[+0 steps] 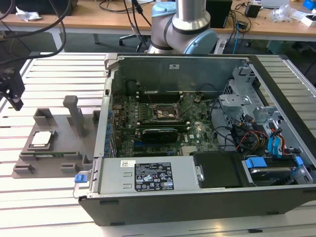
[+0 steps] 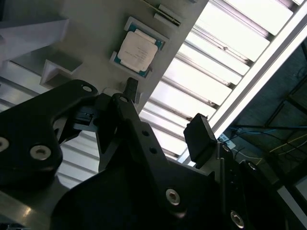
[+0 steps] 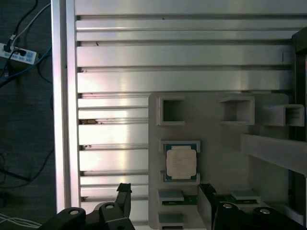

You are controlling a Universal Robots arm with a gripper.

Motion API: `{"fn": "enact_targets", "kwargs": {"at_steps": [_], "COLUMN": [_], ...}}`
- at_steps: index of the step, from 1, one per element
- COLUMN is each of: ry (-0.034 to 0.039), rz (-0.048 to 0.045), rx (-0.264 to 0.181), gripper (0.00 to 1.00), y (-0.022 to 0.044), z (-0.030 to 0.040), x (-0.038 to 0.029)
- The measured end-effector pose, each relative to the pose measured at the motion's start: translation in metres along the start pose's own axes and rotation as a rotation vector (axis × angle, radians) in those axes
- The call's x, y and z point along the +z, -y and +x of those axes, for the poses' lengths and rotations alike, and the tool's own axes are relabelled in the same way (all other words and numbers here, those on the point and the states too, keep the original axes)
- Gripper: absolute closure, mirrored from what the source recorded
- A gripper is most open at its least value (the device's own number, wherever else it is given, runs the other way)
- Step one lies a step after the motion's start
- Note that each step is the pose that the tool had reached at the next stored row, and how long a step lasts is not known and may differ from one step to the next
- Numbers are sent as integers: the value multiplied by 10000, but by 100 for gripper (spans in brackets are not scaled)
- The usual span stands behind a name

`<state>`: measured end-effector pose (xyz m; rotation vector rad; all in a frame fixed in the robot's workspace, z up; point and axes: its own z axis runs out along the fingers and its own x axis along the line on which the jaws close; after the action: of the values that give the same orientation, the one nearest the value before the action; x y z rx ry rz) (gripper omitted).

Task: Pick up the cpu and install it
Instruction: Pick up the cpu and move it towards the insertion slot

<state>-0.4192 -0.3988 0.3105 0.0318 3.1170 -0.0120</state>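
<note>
The cpu is a small square chip with a silvery-white lid. It lies flat in a pocket of the grey plastic fixture, at the exterior view's left. Both wrist views show the cpu from above, a short way ahead of the fingertips. My gripper hangs above the slatted table, up and to the left of the fixture. The gripper is open and holds nothing. The dark socket frame sits on the motherboard inside the open computer case.
The case lies on its side and takes up the middle and right of the aluminium slatted table. Upright posts rise from the fixture beside the cpu. The arm's base stands behind the case. Cables hang at the upper left.
</note>
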Motion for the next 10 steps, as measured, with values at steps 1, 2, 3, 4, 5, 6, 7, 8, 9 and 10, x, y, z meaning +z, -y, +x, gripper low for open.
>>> {"fn": "enact_targets", "kwargs": {"at_steps": [1, 2, 3, 4, 5, 6, 7, 8, 9, 10], "ry": [1, 1, 0, 0, 1, 0, 0, 0, 0, 0], "rz": [-1, -1, 0, 0, -1, 0, -1, 0, -1, -1], "rx": [1, 0, 0, 0, 0, 0, 0, 0, 0, 0], "gripper": [34, 34, 34, 34, 34, 34, 34, 34, 34, 34], "y": [0, 0, 0, 0, 0, 0, 0, 0, 0, 0], "z": [0, 0, 0, 1, 1, 1, 1, 1, 1, 1], "x": [9, 14, 19, 24, 31, 36, 45, 50, 57, 61]}}
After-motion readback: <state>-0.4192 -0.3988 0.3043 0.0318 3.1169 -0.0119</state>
